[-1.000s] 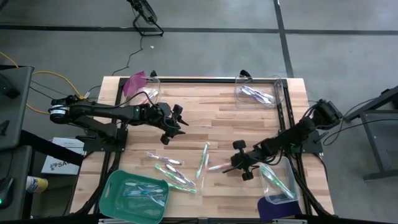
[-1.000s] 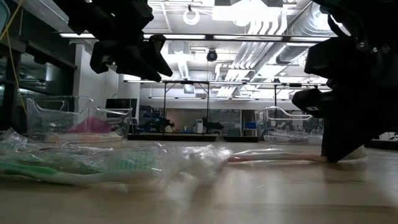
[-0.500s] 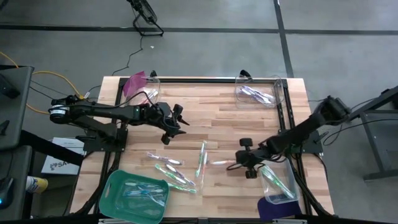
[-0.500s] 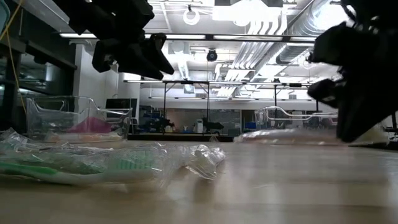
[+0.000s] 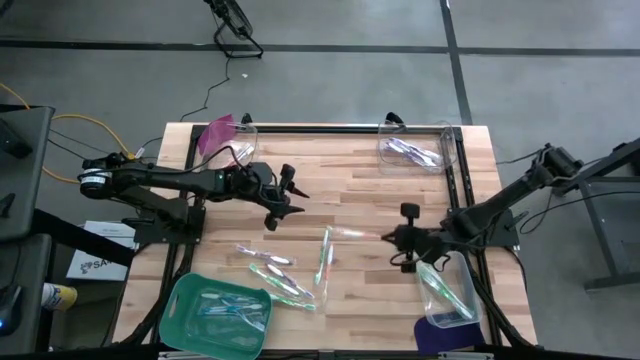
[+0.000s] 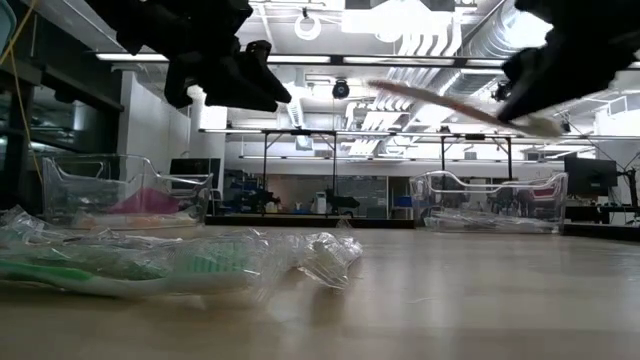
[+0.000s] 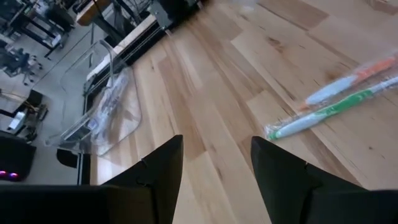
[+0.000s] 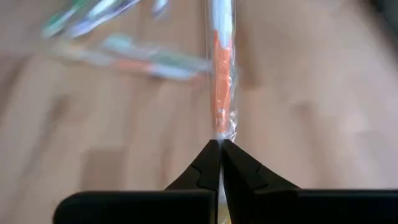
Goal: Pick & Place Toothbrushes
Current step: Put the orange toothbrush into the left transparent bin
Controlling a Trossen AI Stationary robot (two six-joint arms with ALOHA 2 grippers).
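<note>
Toothbrush point(image 8: 221, 74) (orange, wrapped) hangs above the table point(image 5: 400, 190), clamped in right hand point(image 8: 216, 147); left hand point(image 7: 214, 163) apart

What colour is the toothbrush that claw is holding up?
Orange and white toothbrush, clearest in the right wrist view.

Pale wood-plank surface point(image 5: 350, 190) on grey concrete floor point(image 5: 330, 85) crossed by dark lines. Beyond, open workshop with exposed ceiling ducts point(image 6: 420, 45), strip lights point(image 6: 330, 62), distant black frames point(image 6: 300, 170).
</note>
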